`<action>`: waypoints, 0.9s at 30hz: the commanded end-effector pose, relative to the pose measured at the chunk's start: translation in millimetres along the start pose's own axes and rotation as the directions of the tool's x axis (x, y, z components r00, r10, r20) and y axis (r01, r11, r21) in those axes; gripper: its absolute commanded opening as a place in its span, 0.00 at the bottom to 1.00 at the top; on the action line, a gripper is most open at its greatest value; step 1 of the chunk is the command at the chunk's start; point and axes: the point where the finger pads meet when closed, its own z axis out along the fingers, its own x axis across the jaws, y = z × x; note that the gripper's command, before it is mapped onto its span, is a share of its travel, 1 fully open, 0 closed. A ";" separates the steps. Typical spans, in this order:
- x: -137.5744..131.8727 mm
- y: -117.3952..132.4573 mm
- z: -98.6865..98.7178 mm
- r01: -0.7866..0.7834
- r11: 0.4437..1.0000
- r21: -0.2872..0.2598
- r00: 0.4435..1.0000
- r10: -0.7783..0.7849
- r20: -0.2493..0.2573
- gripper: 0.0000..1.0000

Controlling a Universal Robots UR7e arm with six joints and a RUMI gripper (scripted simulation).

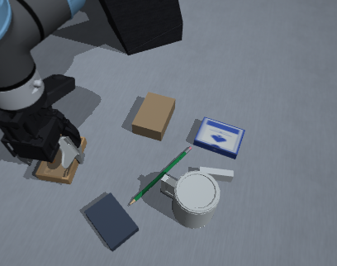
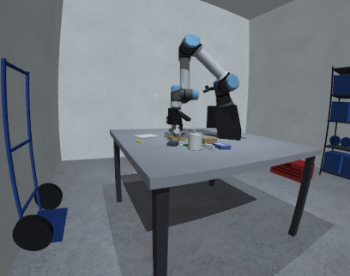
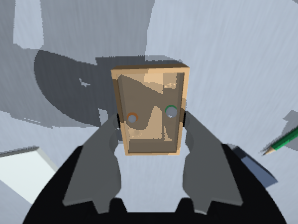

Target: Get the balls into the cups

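Jaws are clamped on the long sides of the wooden puzzle, gripper straddling it. Puzzle is held at the table's left side, left of the tan box.

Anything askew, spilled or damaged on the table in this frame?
Nothing looks damaged or spilled. The green pencil lies slanted against the mug by its handle. The gripper is shut on the wooden puzzle, both fingers against its sides.
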 end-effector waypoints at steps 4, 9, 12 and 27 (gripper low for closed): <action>-1.5 2.9 -0.4 -0.002 1.000 -0.005 1.000 0.002 0.001 0.43; -1.5 2.9 -0.4 -0.002 1.000 -0.005 1.000 0.002 0.001 0.43; -1.5 2.9 -0.4 -0.002 1.000 -0.005 1.000 0.002 0.001 0.43; -1.5 2.9 -0.4 -0.002 1.000 -0.005 1.000 0.002 0.001 0.54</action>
